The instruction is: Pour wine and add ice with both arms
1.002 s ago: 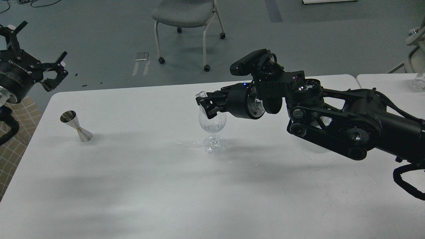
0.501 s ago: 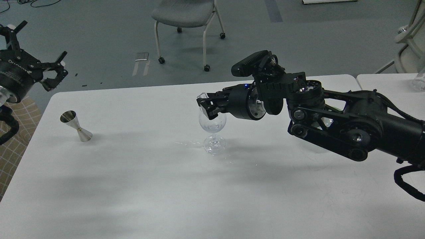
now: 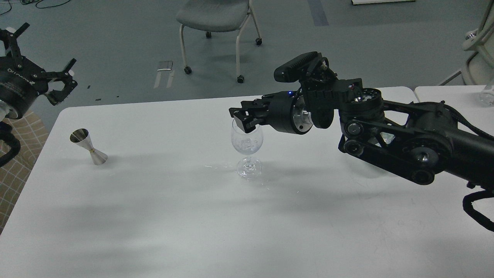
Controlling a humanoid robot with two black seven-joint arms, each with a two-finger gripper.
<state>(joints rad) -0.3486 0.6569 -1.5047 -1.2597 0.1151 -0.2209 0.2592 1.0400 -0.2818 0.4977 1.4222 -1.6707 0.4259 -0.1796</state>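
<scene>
Overhead, white table (image 3: 154, 216), grey floor, chair (image 3: 216, 23); left end effector (image 3: 42, 58) spread, right end effector (image 3: 241, 117) unreadable.

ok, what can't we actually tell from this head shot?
- Right gripper: dark, fingers merge; open or shut unclear.
- Ice in the wine glass: clear on clear, cube count unreadable.
- Left gripper: body cut by left edge.
- Clear object: cropped at right edge.

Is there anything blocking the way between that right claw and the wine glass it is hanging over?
Nothing visible blocks it. The right gripper sits directly above the rim of the wine glass, with only air below. Glinting ice already lies in the bowl. The jigger stands well off to the left.
</scene>
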